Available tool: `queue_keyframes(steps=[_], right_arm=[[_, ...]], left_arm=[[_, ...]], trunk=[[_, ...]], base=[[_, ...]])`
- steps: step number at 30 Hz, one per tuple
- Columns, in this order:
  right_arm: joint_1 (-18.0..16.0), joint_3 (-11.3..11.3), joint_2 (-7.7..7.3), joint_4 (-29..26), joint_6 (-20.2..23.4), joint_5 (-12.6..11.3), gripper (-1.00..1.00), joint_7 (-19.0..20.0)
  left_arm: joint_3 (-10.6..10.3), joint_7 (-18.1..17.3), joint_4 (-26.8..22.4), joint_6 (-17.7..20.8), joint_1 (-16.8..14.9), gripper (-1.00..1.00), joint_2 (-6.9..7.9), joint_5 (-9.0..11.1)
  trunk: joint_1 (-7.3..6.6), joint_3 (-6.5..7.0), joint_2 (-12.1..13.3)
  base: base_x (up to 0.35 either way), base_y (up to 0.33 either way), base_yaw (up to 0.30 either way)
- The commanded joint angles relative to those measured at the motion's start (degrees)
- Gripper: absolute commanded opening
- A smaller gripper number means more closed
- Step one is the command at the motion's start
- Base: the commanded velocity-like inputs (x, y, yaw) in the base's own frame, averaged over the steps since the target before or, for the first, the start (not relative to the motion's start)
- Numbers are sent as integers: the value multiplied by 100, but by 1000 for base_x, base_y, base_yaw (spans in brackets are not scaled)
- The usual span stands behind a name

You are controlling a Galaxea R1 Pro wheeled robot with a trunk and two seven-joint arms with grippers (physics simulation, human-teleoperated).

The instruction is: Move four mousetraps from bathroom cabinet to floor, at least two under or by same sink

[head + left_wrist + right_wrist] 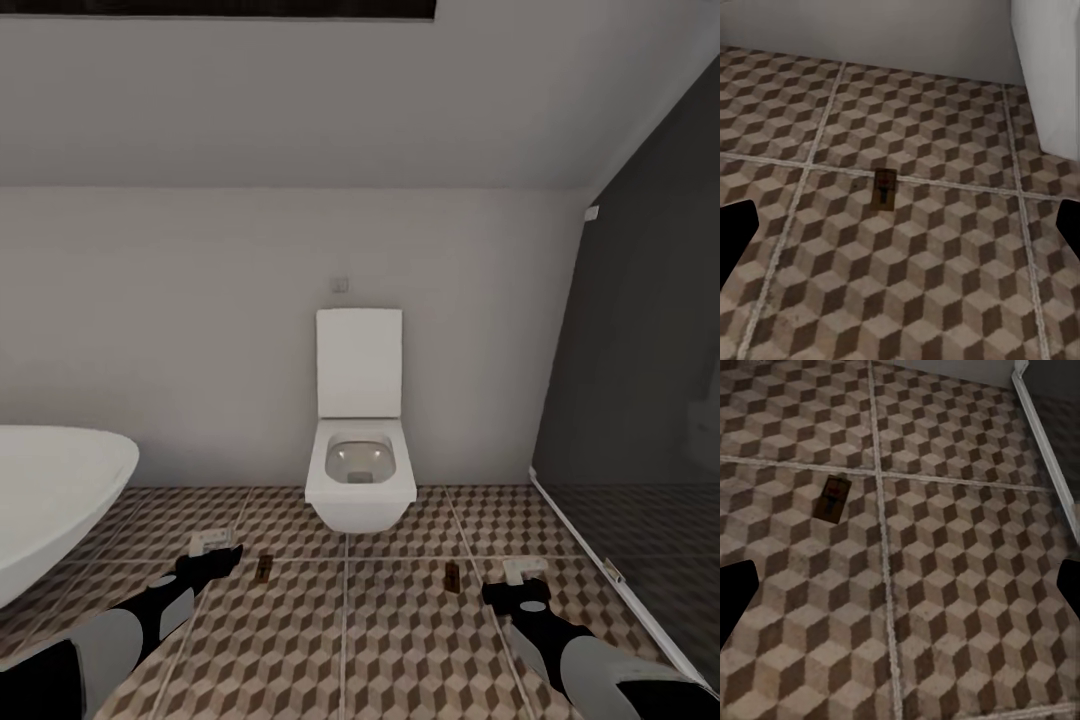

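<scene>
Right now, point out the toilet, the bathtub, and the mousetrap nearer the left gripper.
toilet [360, 478]: head view, bowl rim.
bathtub [50, 495]: head view, white outer wall.
mousetrap [883, 189]: left wrist view, board's middle.

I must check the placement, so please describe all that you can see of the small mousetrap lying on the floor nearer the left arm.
The small flat tan wooden mousetrap is a rectangular board with dark metal parts on top. It lies flat on the cube-patterned tiled floor, across or just beside a pale grout line, in front of the white toilet. Nothing else touches it.
</scene>
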Motion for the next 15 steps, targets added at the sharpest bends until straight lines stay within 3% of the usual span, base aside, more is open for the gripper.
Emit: queue_keyframes(steps=[1,15], right_arm=[[-4,14,1,10,-6,52,100,-32],[-4,14,1,232,-7,47,100,-40]], left_arm=[[-43,-21,-3,-10,-2,100,2,62],[-37,-26,-5,58,32,100,7,67]], trunk=[[-24,12,39],[-331,264,601]], base=[[0,0,0],[0,0,0]])
